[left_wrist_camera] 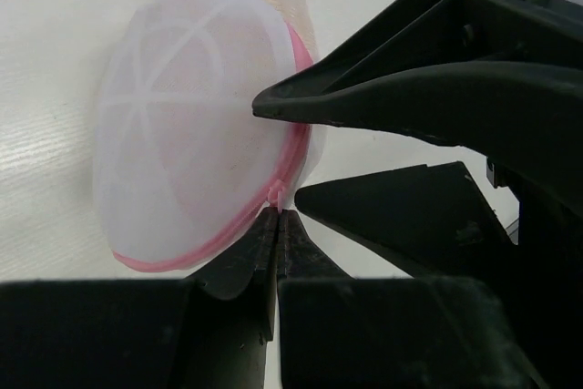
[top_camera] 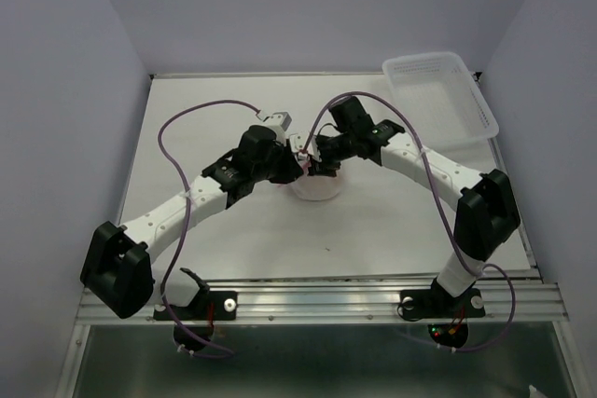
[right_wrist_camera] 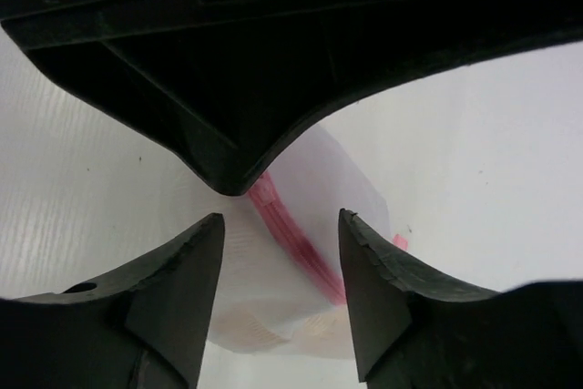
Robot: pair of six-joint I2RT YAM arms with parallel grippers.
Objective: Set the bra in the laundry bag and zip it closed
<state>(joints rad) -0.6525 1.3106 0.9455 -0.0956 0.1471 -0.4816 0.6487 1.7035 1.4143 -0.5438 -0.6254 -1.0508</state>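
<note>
White mesh with a pink zipper (left_wrist_camera: 182, 260) around its rim, the laundry bag (top_camera: 315, 185) sits like a round dome near the middle of the bench (top_camera: 392, 221). A bit of tan cloth, the bra (right_wrist_camera: 250, 330), shows faintly through the mesh low down, so it is inside the bag. The left fingers (left_wrist_camera: 276, 225) are pressed tight together on the little pink tab at the bag's rim. The right fingers (right_wrist_camera: 278, 225) are apart, with the zipper line showing in the gap between them. They are very close to the bag, but I cannot tell if they touch it. The two sets of fingers come almost tip to tip, with very little room between them. I cannot tell how far the zipper is closed. Bare bench lies all around the bag, to the near edge, the far edge and both sides. A clear plastic basket (top_camera: 438, 100) sits at the far right corner by the bench edge, well apart from the bag. A metal rail (top_camera: 317, 300) runs along the near edge.
</note>
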